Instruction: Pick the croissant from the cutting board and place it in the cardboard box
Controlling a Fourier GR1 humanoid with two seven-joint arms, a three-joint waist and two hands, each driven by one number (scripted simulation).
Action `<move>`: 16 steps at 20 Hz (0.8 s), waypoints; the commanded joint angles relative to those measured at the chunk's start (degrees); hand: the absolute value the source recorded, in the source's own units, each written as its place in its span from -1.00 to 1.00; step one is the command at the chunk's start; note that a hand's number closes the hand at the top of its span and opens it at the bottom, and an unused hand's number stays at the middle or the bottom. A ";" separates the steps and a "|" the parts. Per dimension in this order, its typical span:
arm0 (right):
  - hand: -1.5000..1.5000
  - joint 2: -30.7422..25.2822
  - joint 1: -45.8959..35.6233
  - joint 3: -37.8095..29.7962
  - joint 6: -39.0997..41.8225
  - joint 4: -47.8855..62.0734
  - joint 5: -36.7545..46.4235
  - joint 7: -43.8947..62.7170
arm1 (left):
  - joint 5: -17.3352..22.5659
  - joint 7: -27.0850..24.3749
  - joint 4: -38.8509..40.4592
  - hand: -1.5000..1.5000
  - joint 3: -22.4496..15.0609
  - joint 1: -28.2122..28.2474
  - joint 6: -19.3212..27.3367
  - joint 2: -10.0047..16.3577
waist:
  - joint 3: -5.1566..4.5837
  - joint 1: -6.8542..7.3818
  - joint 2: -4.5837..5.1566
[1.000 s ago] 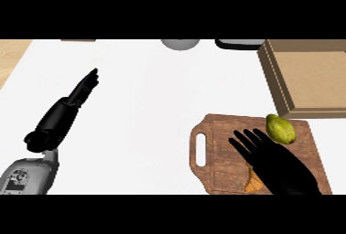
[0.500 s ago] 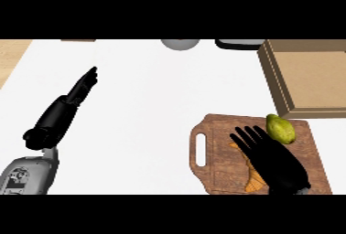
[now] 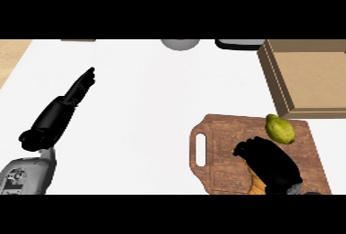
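Note:
A wooden cutting board [image 3: 223,137] with a handle slot lies at the lower right of the counter. My right hand [image 3: 270,162] rests over its middle with the fingers curled down. An orange-brown bit of the croissant [image 3: 255,185] shows under the palm at the board's front edge; the rest is hidden. A green pear [image 3: 280,129] stands on the board just beyond the hand. The open cardboard box [image 3: 307,75] sits at the upper right, behind the board. My left hand [image 3: 64,107] stays open with straight fingers at the left, away from everything.
A grey round object [image 3: 180,44] and a dark container [image 3: 238,44] sit at the counter's far edge. Wooden floor shows past the counter's left edge [image 3: 12,59].
My right hand's fingers, spread flat before, have curled down over the croissant on the board. The left hand has shifted slightly to the left.

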 commanded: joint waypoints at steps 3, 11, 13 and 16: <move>1.00 0.66 -1.55 0.48 -9.48 4.15 3.55 -6.05 | 0.10 1.13 -1.05 0.00 0.44 -0.09 -1.03 -0.29 | 0.14 0.12 0.09; 1.00 -11.99 1.98 1.55 -14.57 1.62 -8.73 -36.77 | -0.30 -1.48 1.68 0.00 0.33 -0.07 -0.69 -0.99 | 0.25 0.02 0.22; 1.00 -16.85 2.71 1.04 -14.87 0.21 -12.49 -45.98 | -0.93 -0.68 1.69 0.00 0.10 -0.47 0.01 -1.30 | 0.26 -0.38 0.17; 1.00 -19.54 4.31 -4.02 -21.62 3.51 -18.38 -56.83 | -0.09 -1.07 0.60 0.00 0.99 1.04 -0.88 -0.38 | 0.28 -0.13 0.11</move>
